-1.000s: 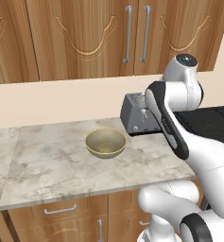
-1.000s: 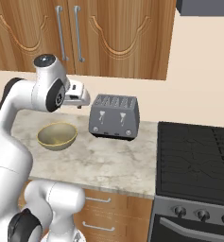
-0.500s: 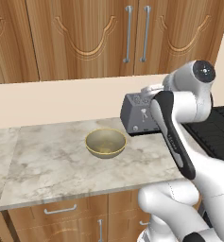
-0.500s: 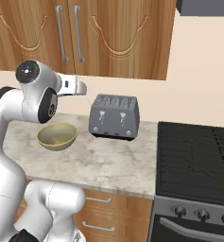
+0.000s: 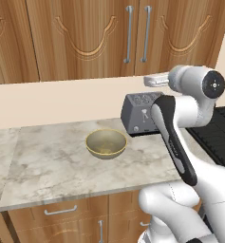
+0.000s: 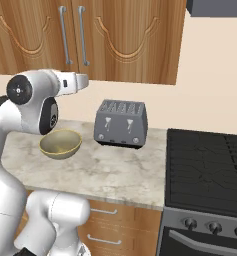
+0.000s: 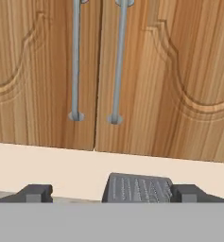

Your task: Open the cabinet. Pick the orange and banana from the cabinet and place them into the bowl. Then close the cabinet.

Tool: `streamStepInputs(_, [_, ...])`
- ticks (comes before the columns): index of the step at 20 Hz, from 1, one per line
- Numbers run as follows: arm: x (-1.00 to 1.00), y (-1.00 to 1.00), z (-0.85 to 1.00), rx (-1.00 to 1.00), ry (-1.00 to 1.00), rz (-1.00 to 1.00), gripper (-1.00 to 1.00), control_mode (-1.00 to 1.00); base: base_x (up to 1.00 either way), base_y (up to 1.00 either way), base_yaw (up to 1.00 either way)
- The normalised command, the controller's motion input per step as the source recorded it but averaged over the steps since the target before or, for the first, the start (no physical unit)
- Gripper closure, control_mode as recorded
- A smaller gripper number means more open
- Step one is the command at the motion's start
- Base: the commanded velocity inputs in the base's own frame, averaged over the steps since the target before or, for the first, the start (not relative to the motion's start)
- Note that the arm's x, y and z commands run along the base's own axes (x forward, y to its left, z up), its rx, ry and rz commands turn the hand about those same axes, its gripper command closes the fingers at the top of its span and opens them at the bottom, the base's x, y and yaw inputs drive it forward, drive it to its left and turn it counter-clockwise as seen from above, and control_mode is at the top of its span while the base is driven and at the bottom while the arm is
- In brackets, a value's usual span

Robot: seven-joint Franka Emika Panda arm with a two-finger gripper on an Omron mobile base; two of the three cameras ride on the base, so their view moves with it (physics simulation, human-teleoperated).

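Even, bright rendered light; soft shadows, no blur.

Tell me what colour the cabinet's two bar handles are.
Silver-grey, on the brown wood cabinet; the handles show best in the hand view.

Marble counter with a bowl and a toaster on it

From my feed I see a pale veined marble counter [image 5: 52, 166] running above wood drawer fronts, ending at its right beside a black stove [image 6: 205, 170]. The olive-tan bowl [image 5: 106, 143] sits upright near the middle of the slab. The grey toaster [image 6: 121, 123] stands to its right, closer to the back wall, apart from the bowl. I can make out nothing inside the bowl.
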Motion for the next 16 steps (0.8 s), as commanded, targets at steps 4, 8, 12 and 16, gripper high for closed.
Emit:
streamStepInputs(4, [-0.04,0.0,0.47,0.0,-0.3,0.0,-1.0,-1.0,0.0,0.0,0.0])
streamStepInputs(8, [0.0,0.0,0.27,0.0,-0.21,0.0,-1.0,-1.0,0.0,0.0,0.0])
streamStepInputs(12, [0.0,0.0,0.03,0.0,-0.03,0.0,-1.0,-1.0,0.0,0.0,0.0])
streamStepInputs(16, [0.0,0.0,0.0,0.0,-0.06,0.0,-1.0,-1.0,0.0,0.0,0.0])
